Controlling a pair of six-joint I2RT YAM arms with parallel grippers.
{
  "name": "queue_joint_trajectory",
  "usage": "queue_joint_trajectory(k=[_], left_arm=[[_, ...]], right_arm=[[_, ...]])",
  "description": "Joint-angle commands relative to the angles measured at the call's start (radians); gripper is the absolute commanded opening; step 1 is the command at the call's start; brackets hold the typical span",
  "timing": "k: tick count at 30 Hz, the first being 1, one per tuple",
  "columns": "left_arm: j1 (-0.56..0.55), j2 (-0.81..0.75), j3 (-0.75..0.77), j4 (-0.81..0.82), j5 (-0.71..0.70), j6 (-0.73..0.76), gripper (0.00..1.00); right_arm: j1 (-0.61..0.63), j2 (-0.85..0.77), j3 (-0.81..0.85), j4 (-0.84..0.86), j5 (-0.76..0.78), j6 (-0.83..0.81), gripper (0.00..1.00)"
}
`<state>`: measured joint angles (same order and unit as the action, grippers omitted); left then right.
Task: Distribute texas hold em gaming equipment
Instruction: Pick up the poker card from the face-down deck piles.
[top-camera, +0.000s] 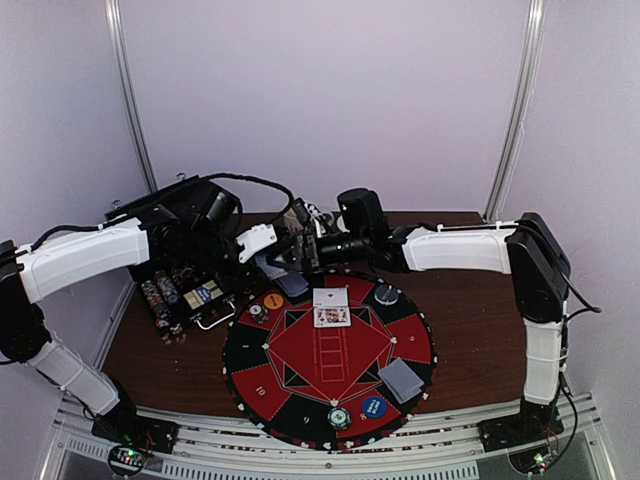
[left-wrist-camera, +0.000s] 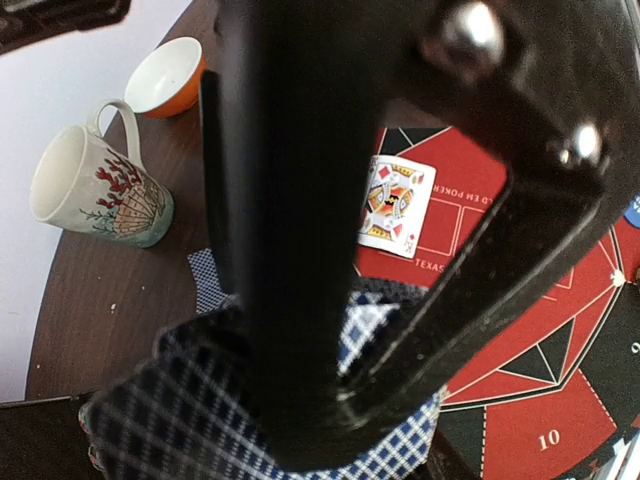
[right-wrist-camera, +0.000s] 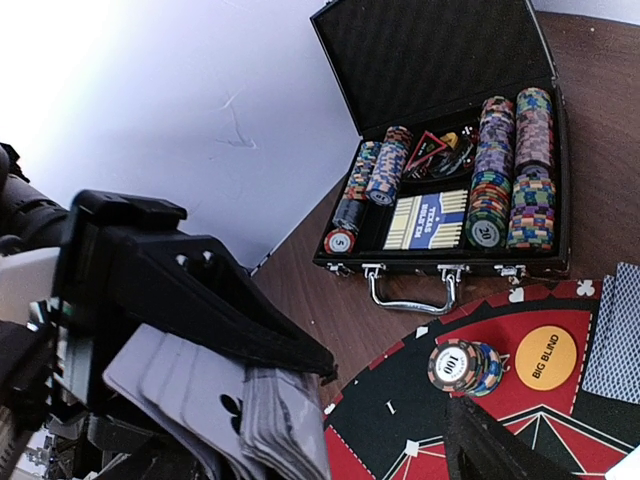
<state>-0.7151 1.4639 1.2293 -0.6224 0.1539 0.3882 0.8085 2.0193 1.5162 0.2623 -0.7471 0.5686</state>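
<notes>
My left gripper (top-camera: 268, 252) is shut on a deck of playing cards (top-camera: 272, 267) with blue checked backs (left-wrist-camera: 170, 420), held above the mat's far left rim. My right gripper (right-wrist-camera: 395, 390) is open, and one of its fingers is at the deck's checked backs (right-wrist-camera: 270, 420). On the red-and-black mat (top-camera: 330, 365) a king of diamonds (left-wrist-camera: 397, 205) lies face up. Face-down cards lie at the far left (top-camera: 290, 285) and the near right (top-camera: 402, 380). Chip stacks (right-wrist-camera: 460, 365) sit by an orange disc (right-wrist-camera: 545, 357) and a blue disc (top-camera: 372, 406).
An open black case (right-wrist-camera: 450, 150) with rows of chips and a boxed deck stands left of the mat, its metal handle (right-wrist-camera: 410, 300) facing the mat. A flowered mug (left-wrist-camera: 95, 190) and an orange bowl (left-wrist-camera: 168, 78) stand on the brown table behind the mat.
</notes>
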Motion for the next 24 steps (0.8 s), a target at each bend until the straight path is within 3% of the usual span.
queue_joint_trajectory(k=[1, 4, 11, 16, 22, 24], left_arm=[[-0.002, 0.003, 0.027, 0.028, 0.014, 0.013, 0.42], [-0.001, 0.001, 0.025, 0.029, 0.003, 0.015, 0.41], [-0.001, -0.007, 0.006, 0.03, -0.028, 0.023, 0.41], [-0.001, -0.002, 0.003, 0.03, -0.044, 0.024, 0.41], [-0.001, 0.006, 0.0, 0.03, -0.066, 0.023, 0.41], [-0.001, 0.01, -0.003, 0.03, -0.081, 0.023, 0.41]], right_arm=[[0.008, 0.011, 0.022, -0.076, 0.054, -0.069, 0.77], [0.006, -0.015, 0.008, -0.09, 0.087, -0.09, 0.67], [0.004, -0.046, 0.011, -0.165, 0.155, -0.128, 0.54], [0.004, -0.053, 0.022, -0.199, 0.145, -0.138, 0.48], [0.003, -0.076, 0.023, -0.218, 0.141, -0.133, 0.29], [0.004, -0.085, 0.014, -0.218, 0.14, -0.129, 0.27]])
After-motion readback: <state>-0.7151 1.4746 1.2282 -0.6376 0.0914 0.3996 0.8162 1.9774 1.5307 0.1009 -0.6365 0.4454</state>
